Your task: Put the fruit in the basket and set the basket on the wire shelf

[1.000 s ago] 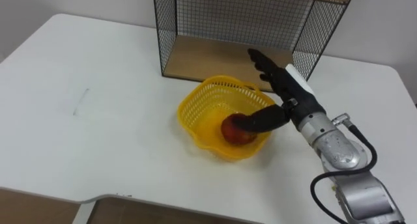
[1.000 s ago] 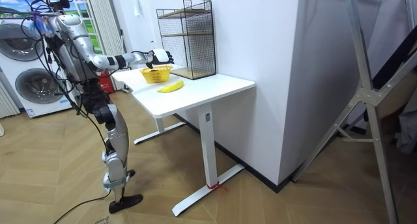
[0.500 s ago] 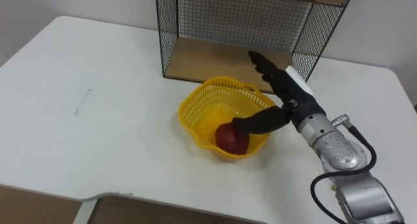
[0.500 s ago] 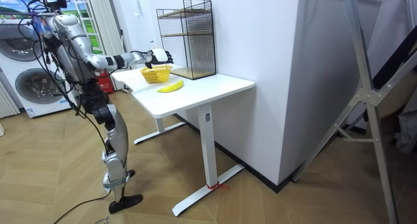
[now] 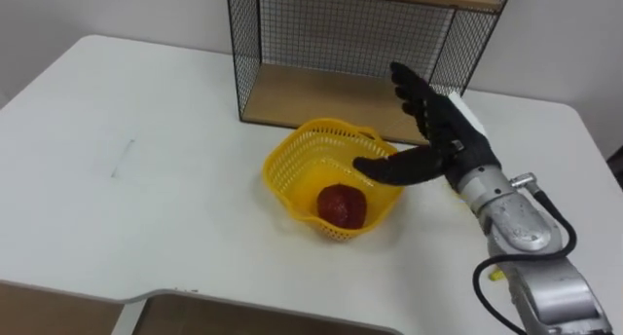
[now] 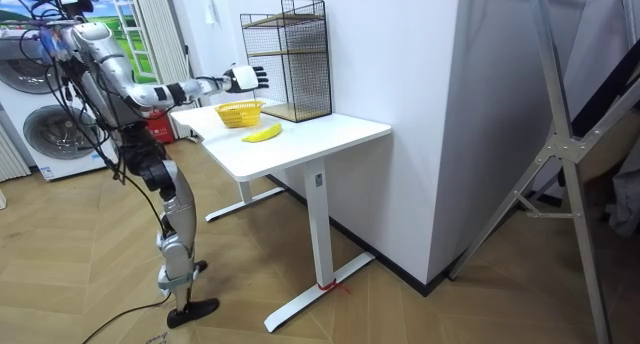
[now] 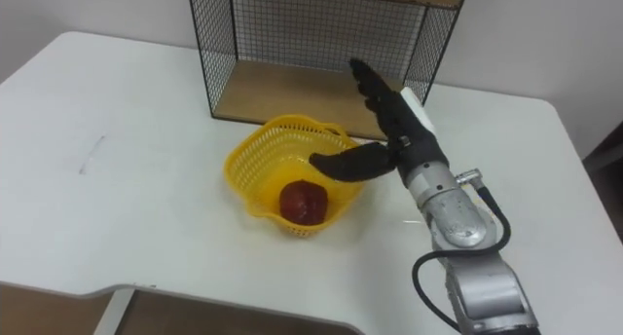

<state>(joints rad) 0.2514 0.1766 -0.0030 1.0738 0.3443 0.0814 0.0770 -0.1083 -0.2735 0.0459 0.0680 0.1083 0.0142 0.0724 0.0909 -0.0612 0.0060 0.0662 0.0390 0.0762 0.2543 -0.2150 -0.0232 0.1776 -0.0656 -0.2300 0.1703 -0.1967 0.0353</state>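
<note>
Fruit gone in?
Yes. The right hand (image 5: 450, 145) had let go and lifted, fingers spread; the red fruit (image 5: 341, 204) lay in the basket (image 5: 275, 162). The banana (image 6: 261, 133) still waited on the desk (image 6: 330, 134).

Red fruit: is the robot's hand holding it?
No, the red fruit lies loose inside the yellow basket, while the right hand is open above the basket with straight fingers.
</note>
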